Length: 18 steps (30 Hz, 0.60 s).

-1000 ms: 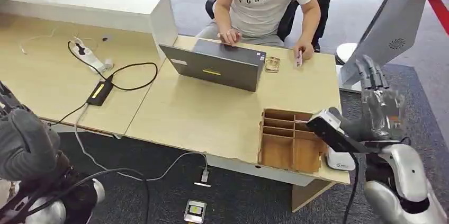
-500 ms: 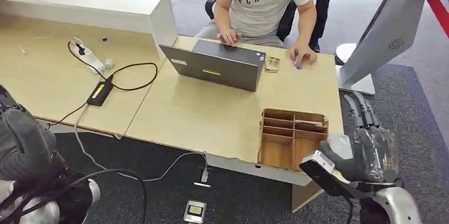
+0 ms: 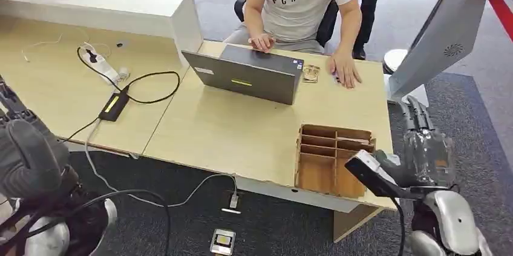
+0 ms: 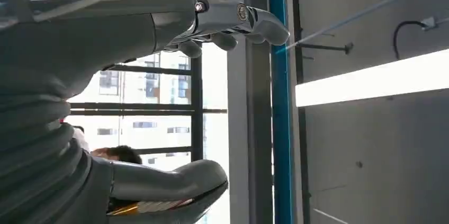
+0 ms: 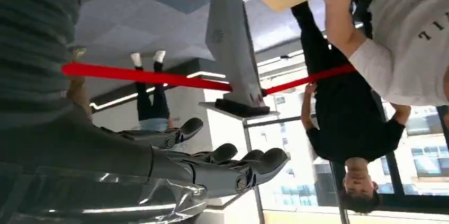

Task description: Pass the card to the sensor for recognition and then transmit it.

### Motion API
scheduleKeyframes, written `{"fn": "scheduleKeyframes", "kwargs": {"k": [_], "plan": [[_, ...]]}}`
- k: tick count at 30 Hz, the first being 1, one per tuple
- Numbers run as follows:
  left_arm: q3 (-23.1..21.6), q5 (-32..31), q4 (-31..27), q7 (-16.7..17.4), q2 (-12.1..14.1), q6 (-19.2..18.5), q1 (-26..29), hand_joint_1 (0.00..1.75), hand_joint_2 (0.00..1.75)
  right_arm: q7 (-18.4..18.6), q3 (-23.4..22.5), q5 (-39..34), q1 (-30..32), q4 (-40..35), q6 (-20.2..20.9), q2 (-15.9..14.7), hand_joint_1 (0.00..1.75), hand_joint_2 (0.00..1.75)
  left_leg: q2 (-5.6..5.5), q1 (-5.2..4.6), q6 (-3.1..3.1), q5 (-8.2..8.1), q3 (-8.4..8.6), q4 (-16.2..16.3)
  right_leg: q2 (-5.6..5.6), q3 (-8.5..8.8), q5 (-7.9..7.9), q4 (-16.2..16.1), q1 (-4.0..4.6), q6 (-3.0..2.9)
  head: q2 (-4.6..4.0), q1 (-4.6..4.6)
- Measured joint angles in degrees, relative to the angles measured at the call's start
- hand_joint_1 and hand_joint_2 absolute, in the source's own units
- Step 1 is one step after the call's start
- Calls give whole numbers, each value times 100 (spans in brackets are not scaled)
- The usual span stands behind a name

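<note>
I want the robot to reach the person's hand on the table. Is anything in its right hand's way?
Nothing visible does. The robot's right hand hangs open beside the light wooden table, and bare tabletop runs to the person's hand, which lies flat. The brown wooden divider box sits off to the side.

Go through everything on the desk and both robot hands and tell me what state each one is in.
Grey laptop: open, a person resting one hand at its edge.
Wooden divided organiser box: its visible compartments empty except for a light, thin item in one.
Black power adapter: cabled, lying flat.
White power strip: one black plug in.
Right hand: fingers straight, holding nothing.
Left hand: fingers apart, holding nothing.
</note>
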Motion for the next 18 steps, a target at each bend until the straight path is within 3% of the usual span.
{"fn": "scheduleKeyframes", "kwargs": {"k": [9,18], "plan": [[-4,-50,26,0,-17,162,-9,0,175,-153,136,180,-458,1095,22,157,0,175,-1,1,0,0,-2,0,-1,-1,0,0,0,0,0,0],[-9,-29,61,0,-31,153,-20,0,175,-171,289,-79,-563,1561,6,324,0,175,0,0,0,0,-1,0,-1,-1,0,0,0,0,0,2]]}}
